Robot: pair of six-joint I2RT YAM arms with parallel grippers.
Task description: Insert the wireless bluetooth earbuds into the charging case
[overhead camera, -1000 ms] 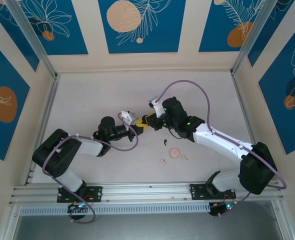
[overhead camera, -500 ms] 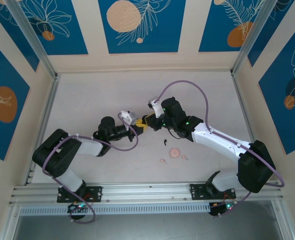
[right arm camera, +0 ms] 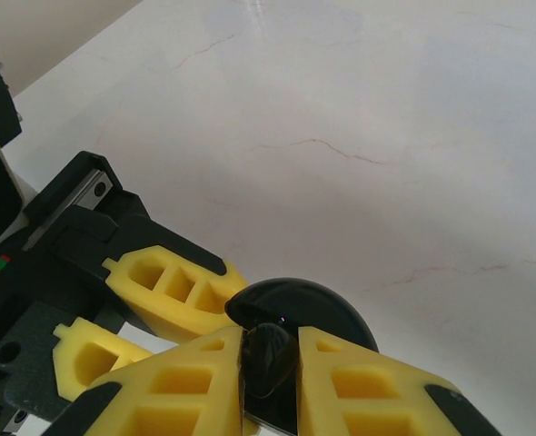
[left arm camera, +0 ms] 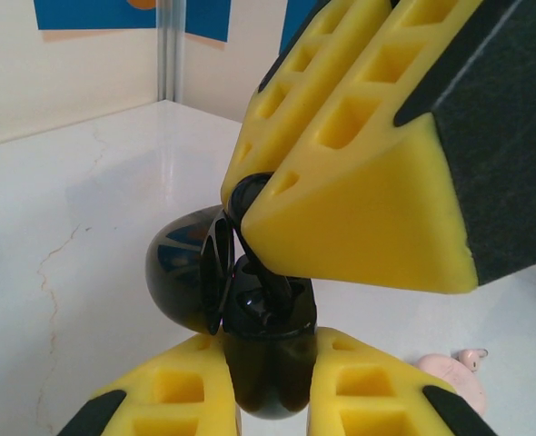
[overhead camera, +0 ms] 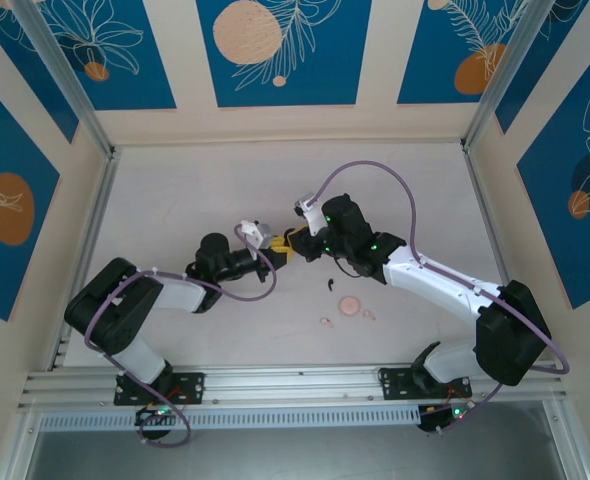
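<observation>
My left gripper (left arm camera: 270, 352) is shut on the body of a black charging case (left arm camera: 266, 363), which it holds above the table with the lid (left arm camera: 184, 277) hinged open to the left. My right gripper (right arm camera: 270, 352) is shut on a black earbud (right arm camera: 270, 363) and comes in from above. That earbud's tip (left arm camera: 275, 292) sits in the case's open mouth. In the top view the two grippers meet fingertip to fingertip at mid-table, left gripper (overhead camera: 272, 246) and right gripper (overhead camera: 293, 243). A second black earbud (overhead camera: 329, 284) lies on the table just right of them.
A round pink case (overhead camera: 350, 305) lies on the table in front of the right arm, with two pale pink earbuds (overhead camera: 326, 321) (overhead camera: 369, 315) beside it. The white tabletop (overhead camera: 175, 200) is walled on three sides, with an aluminium rail along the near edge.
Both grippers have stayed joined at the case and barely moved. Both grips are unchanged.
</observation>
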